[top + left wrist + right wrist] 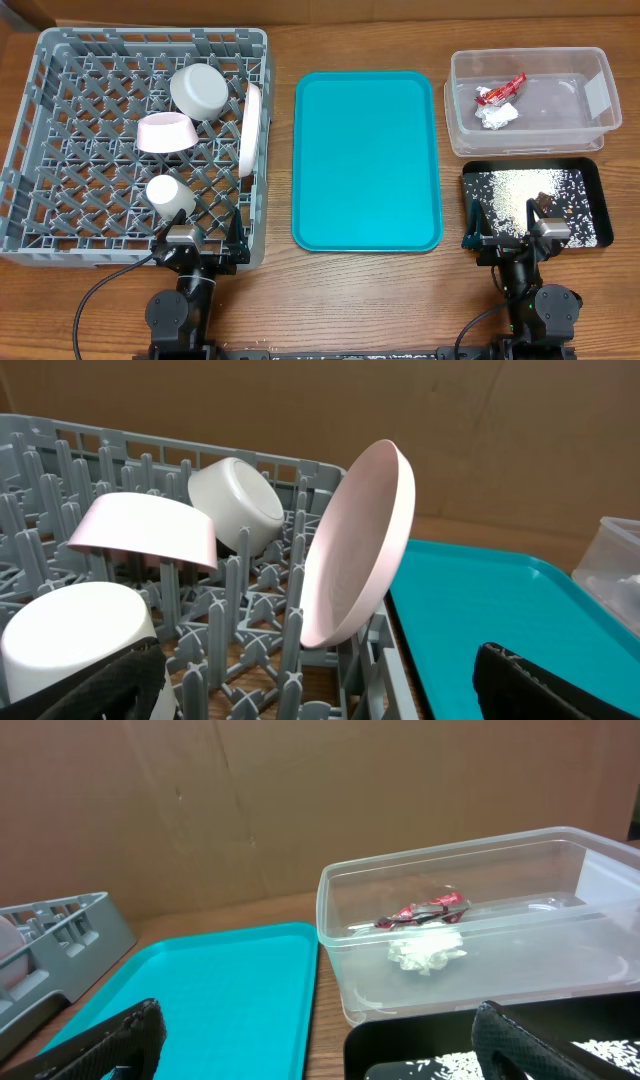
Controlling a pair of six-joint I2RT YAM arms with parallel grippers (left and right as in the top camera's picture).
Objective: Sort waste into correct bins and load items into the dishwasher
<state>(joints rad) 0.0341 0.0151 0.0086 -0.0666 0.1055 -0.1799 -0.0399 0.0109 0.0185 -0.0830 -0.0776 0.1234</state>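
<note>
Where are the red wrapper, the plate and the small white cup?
red wrapper [425, 910]: right wrist view, middle of the wrapper.
plate [355, 550]: left wrist view, centre of its broad face.
small white cup [170, 195]: overhead view, middle of its body.

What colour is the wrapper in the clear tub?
Red with white print; the wrapper shows best in the right wrist view.

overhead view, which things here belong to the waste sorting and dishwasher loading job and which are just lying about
Part of the job:
dish rack, plate, pinkish bowl, greyish bowl, cup, clear tub, red wrapper, paper wad, black tray, rice grains

Just lying about:
teal tray
</note>
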